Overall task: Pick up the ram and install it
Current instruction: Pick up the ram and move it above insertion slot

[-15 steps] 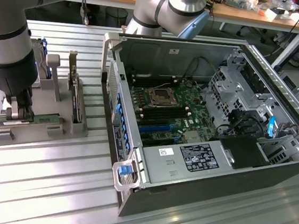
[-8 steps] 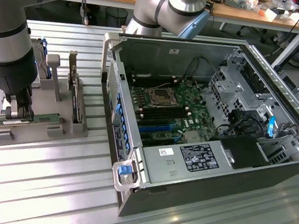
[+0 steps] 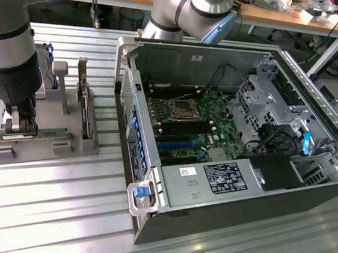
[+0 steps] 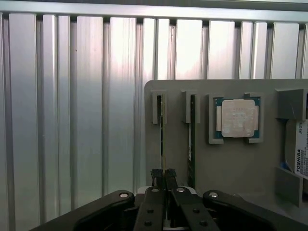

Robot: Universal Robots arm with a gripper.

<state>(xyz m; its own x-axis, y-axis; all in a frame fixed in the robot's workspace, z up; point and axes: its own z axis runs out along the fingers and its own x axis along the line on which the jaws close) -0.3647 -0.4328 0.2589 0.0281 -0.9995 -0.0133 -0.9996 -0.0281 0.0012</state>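
My grey arm (image 3: 11,43) reaches straight down, its black two-finger gripper (image 4: 164,174) pinched narrow on the top edge of the long, thin green ram stick (image 3: 47,133), which is held on edge above its slot in the grey plastic holder tray (image 4: 231,168). Beside it: a second dark stick (image 4: 191,144), then a square silver processor chip (image 4: 237,118). Farther off, toward the exterior view's right, lies the open black computer case (image 3: 219,219).
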